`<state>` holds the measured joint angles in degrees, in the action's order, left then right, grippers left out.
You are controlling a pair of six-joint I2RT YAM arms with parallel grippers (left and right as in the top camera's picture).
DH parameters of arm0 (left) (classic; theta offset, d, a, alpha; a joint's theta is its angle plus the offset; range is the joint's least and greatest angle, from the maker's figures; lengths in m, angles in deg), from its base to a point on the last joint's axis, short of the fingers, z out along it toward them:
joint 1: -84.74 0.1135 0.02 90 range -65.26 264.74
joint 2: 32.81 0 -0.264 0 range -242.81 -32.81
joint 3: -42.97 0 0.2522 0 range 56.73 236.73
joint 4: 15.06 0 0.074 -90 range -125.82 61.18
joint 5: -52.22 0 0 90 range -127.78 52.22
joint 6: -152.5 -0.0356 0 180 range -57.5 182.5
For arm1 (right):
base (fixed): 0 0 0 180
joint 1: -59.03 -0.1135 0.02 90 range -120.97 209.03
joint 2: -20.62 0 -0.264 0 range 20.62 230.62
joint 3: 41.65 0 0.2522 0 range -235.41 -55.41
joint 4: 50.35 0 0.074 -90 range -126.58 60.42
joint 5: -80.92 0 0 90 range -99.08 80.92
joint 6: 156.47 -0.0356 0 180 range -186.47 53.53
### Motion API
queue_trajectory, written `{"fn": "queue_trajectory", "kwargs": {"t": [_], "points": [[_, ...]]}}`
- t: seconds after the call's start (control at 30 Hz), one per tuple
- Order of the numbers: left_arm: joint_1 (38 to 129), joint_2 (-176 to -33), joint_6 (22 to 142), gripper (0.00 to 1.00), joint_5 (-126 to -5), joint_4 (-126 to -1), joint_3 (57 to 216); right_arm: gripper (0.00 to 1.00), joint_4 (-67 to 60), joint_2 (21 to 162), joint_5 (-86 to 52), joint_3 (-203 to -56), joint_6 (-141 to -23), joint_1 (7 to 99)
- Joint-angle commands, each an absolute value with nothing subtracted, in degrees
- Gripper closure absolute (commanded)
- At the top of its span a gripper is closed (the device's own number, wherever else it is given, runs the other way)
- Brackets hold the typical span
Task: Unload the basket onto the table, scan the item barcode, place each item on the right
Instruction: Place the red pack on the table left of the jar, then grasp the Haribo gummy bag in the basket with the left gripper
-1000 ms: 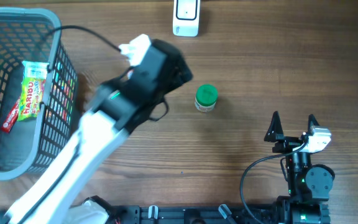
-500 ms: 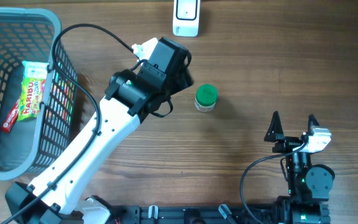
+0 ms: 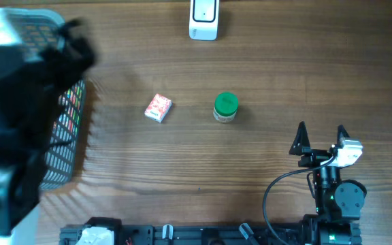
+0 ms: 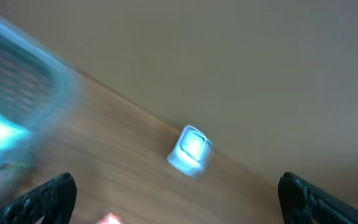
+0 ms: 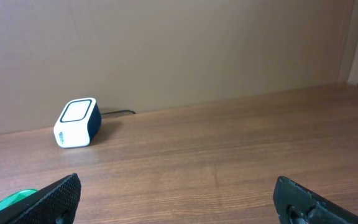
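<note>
Fingers (image 4: 50, 196) of the left gripper (image 4: 176, 186) stand wide apart at the lower corners of the left wrist view, and nothing is held between them; only wood, wall, the scanner and part of a small box show in the gap. That view is smeared. The white scanner (image 4: 191, 149) sits near the wall, and the basket (image 4: 36, 74) is a blue-grey blur at the left edge. From overhead the left arm (image 3: 5, 136) is a large dark blur over the left of the table (image 3: 284, 68), covering most of the basket (the gripper itself cannot be picked out there).

Over at the near right of the table, the right gripper (image 3: 320, 129) has its two dark fingers spread wide and empty. Its wrist view agrees: one fingertip in each lower corner, bare wood between.

A small red-and-white box (image 3: 158, 107) lies on the wood — free of both grippers — between the basket and a green-lidded jar (image 3: 226, 107). The jar stands near it on the right, not touching. Both are well apart from the scanner, which sits at the far edge, beyond the space between box and jar. In the right wrist view a thin cable runs from behind the scanner along the wall.
</note>
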<state>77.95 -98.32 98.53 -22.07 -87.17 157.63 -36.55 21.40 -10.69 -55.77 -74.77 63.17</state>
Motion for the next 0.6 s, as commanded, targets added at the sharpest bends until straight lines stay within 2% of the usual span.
{"fn": "queue_trajectory", "kwargs": {"t": [0.0,0.03,0.1,0.2,0.37,0.57], "points": [[94.3,-100.0,108.8,0.0,-14.9,-93.6,156.7,0.0,-36.7,21.0,-10.4,-55.7,-74.1,63.0],[101.1,-101.8,113.3,0.0,-16.8,-95.5,155.8,0.0,-36.7,21.0,-10.4,-55.7,-74.1,63.0],[113.1,-107.6,114.4,0.0,-29.0,-96.0,153.6,0.0,-36.7,21.0,-10.4,-55.7,-74.1,63.0],[122.5,-119.3,114.4,0.0,-40.9,-96.0,150.6,0.0,-36.7,21.0,-10.4,-55.7,-74.1,63.0],[122.1,-138.5,114.4,0.0,-42.5,-93.6,147.9,0.0,-36.7,21.0,-10.4,-55.7,-74.1,63.0],[117.7,-150.1,115.7,0.0,-42.4,-89.3,147.7,0.0,-36.7,21.0,-10.4,-55.7,-74.1,63.0]]}}
